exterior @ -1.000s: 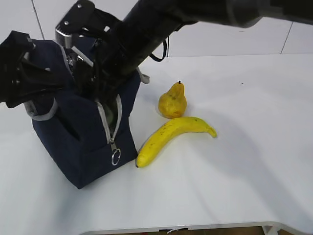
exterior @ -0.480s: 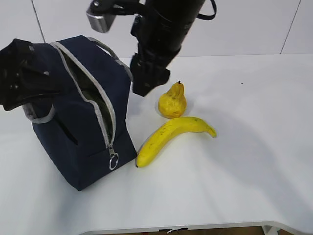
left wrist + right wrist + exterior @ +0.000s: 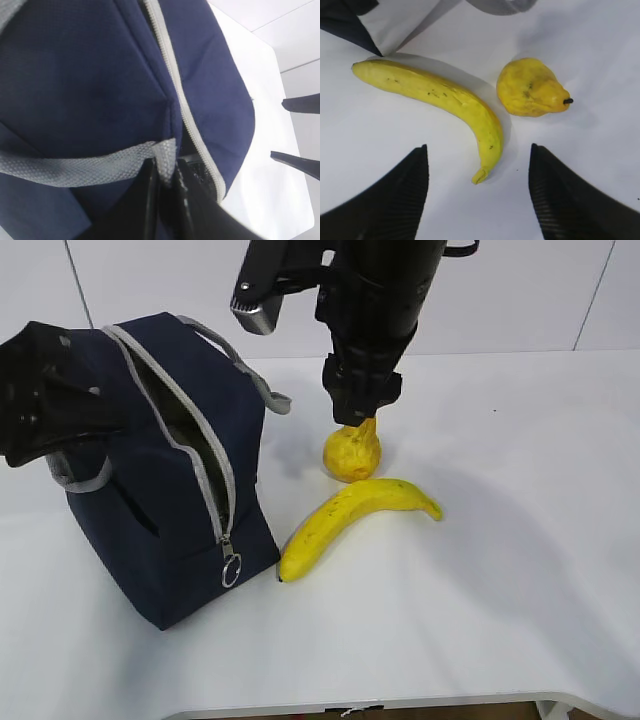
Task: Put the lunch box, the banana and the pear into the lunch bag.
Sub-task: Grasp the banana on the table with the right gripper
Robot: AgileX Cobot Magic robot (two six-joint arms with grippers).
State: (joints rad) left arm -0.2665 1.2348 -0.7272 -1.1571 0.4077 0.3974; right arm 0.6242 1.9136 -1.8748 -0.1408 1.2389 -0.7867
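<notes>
The navy lunch bag [image 3: 165, 530] stands at the left with its grey zipper open. A dull green sliver shows inside the opening [image 3: 188, 438]; I cannot tell whether it is the lunch box, which is otherwise hidden. My left gripper [image 3: 95, 422] is shut on the bag's grey strap [image 3: 100, 165], pinched between its fingers [image 3: 150, 185]. The pear [image 3: 352, 452] and the banana [image 3: 350, 515] lie on the table right of the bag. My right gripper [image 3: 478, 148] is open and empty. It hangs well above the pear [image 3: 530, 89] and the banana's tip [image 3: 485, 150].
A white table [image 3: 520, 540] extends to the right and front, with its front edge close below. A white panelled wall stands behind. The zipper's metal ring pull [image 3: 231, 568] hangs at the bag's front corner.
My right arm has lifted out of the bag's opening and swung right, over the pear. The bag's mouth now stands unobstructed. The left gripper keeps its hold on the strap.
</notes>
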